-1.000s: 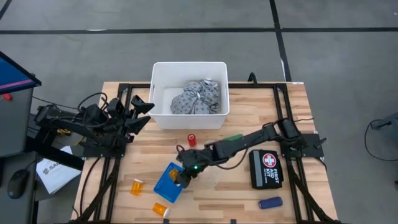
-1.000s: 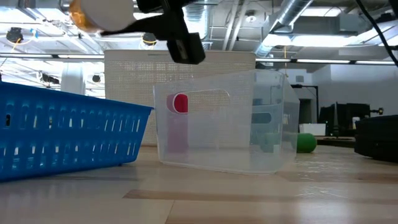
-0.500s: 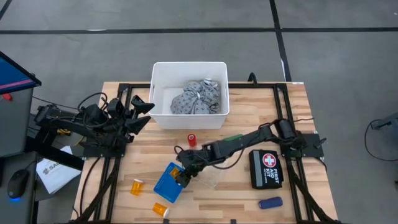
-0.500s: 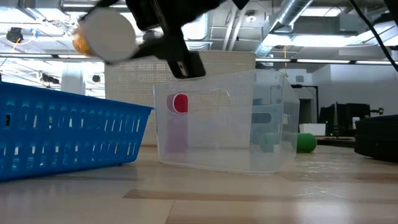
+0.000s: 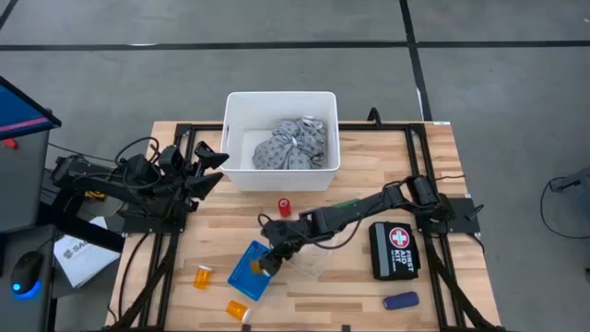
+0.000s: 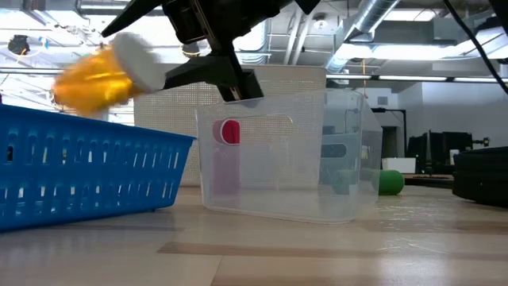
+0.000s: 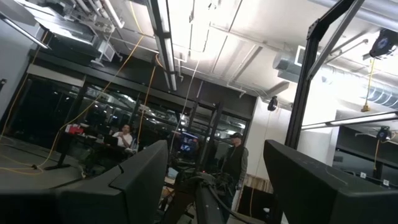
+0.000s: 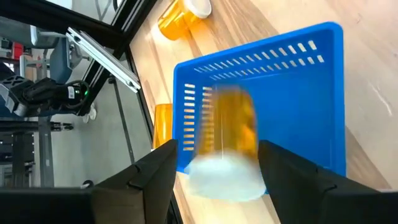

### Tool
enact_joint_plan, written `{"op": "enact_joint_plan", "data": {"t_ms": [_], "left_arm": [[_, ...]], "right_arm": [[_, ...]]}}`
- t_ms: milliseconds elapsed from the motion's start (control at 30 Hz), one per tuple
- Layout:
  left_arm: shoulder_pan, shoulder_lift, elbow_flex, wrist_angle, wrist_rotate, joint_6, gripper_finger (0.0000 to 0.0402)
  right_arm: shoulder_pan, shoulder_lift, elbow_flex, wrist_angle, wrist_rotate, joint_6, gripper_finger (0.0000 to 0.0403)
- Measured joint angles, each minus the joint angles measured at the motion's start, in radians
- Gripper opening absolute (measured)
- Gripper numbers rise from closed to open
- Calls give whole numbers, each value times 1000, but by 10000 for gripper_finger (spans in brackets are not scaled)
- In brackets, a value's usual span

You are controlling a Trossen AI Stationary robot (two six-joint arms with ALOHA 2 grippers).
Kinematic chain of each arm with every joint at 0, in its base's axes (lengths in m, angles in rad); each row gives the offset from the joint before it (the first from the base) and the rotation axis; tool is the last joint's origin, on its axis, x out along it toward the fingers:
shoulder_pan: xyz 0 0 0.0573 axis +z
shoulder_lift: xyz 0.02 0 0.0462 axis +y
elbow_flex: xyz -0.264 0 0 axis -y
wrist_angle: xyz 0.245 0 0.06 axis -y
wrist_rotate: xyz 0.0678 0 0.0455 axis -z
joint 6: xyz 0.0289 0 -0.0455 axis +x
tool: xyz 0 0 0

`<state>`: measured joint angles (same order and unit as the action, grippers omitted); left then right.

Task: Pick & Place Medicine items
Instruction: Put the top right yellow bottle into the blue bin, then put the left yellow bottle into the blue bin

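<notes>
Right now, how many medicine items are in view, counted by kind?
Orange bottles: 3
Red cylinder: 1
Green cylinder: 1
Blue cylinder: 1
Cloth bundle: 1
First aid kit: 1
Total: 8

You get even, bright overhead light with soft shadows, but the orange pill bottle (image 6: pixel 95 79) smears with motion blur over the blue basket (image 8: pixel 311 93).
</notes>
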<state>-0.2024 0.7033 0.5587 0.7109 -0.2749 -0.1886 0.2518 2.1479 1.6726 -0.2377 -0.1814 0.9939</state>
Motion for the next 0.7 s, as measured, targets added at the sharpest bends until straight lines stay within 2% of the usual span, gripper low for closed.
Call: {"op": "enact_joint_plan", "data": {"t_ms": [267,433,567,700], "left_arm": [[0,0,0,-6,42,-3,260],[-31,-1,0,-107,53,-32,260],[-75,1,3,-292,65,-113,260],[-130,31,75,-622,63,-226,260]], "right_arm": [[-6,-3,0,39,0,-1,220],[-6,-49,-1,46,0,-3,221],[-5,-113,-1,43,1,-19,221],[5,-198,0,10,9,-34,221]]}}
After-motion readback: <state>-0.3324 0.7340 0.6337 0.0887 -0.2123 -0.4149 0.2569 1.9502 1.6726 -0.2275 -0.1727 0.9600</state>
